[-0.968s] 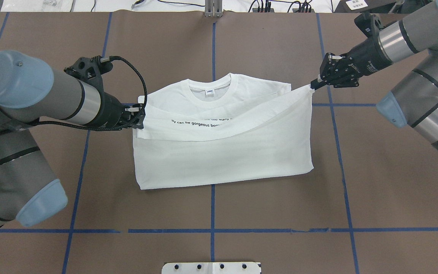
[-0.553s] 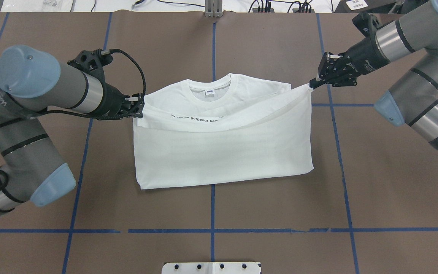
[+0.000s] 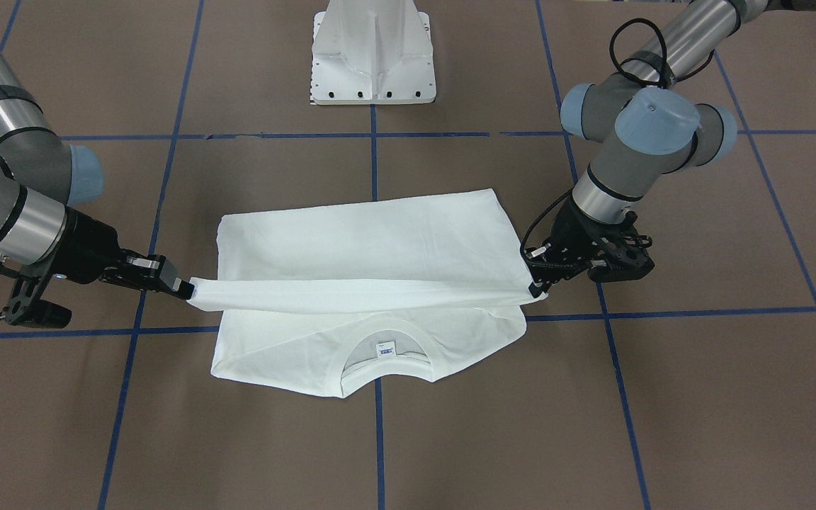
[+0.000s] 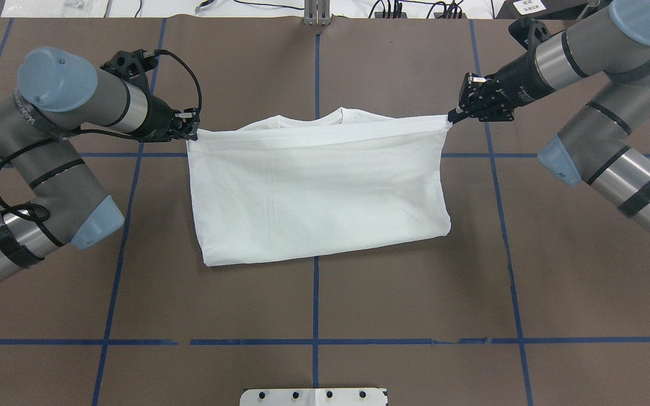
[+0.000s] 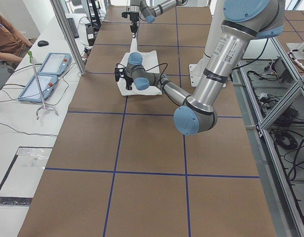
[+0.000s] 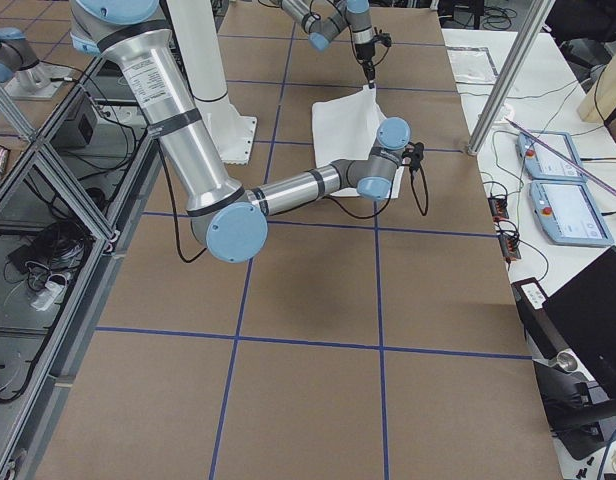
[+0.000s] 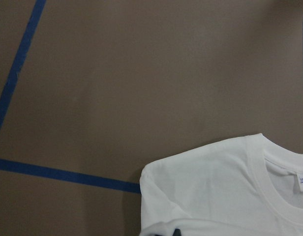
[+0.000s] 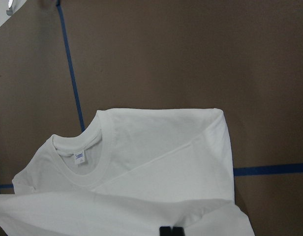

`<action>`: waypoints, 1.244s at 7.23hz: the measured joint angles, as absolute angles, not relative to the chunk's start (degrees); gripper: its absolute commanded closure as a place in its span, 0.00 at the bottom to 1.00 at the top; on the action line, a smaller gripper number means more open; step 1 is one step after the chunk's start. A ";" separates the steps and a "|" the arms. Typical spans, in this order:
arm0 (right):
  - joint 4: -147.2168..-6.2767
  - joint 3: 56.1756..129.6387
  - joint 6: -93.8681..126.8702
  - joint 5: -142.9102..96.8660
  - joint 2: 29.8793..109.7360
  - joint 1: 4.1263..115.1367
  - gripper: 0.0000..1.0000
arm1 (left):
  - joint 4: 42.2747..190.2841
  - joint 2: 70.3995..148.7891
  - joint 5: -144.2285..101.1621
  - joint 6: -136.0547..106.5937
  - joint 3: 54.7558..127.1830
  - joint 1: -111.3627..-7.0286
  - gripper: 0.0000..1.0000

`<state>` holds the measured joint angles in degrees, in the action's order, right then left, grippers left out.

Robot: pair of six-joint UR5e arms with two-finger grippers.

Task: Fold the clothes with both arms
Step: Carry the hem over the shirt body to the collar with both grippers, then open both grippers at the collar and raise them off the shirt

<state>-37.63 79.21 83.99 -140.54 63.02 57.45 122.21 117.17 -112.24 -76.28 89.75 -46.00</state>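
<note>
The white shirt (image 4: 319,197) lies on the brown table, its lower half lifted and carried over toward the collar (image 3: 385,354). My left gripper (image 4: 189,132) is shut on the left corner of the raised hem; it also shows in the front-facing view (image 3: 534,282). My right gripper (image 4: 453,117) is shut on the right corner, seen in the front-facing view (image 3: 183,289) too. The hem is stretched taut between them, above the collar end. The neck label (image 8: 79,157) shows in the right wrist view. The black text is covered by the fold.
The white pedestal base (image 3: 372,53) stands at the robot's side of the table. Blue tape lines (image 4: 316,341) cross the brown surface. An operator (image 5: 9,42) and two tablets (image 5: 46,74) are at a side bench. Cables run along the far edge (image 4: 392,8).
Both grippers have carried the hem farther away from the robot, toward the collar. The fold now covers the text line but not the collar. The hem has gone from sagging to taut.
</note>
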 measured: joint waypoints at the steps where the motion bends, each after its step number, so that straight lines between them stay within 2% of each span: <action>1: -37.62 78.42 84.10 -140.01 62.63 57.39 1.00 | 122.22 117.60 -112.24 -76.33 89.69 -45.99 1.00; 4: -41.93 74.87 84.02 -136.04 58.57 57.07 1.00 | 122.17 118.16 -112.22 -76.51 89.67 -45.97 1.00; 5: -43.50 74.00 83.97 -134.34 57.23 56.36 1.00 | 122.19 118.19 -112.18 -76.56 89.66 -45.97 0.86; 7: -44.34 73.31 83.92 -131.62 56.41 54.22 0.96 | 122.24 118.24 -112.13 -76.85 89.62 -45.94 0.07; 8: -44.38 73.25 83.90 -131.14 56.46 53.55 0.01 | 122.21 118.41 -112.07 -77.01 89.28 -45.91 0.00; 9: -44.38 73.23 83.95 -130.94 56.49 53.24 0.00 | 122.06 118.93 -111.99 -77.37 88.43 -45.89 0.00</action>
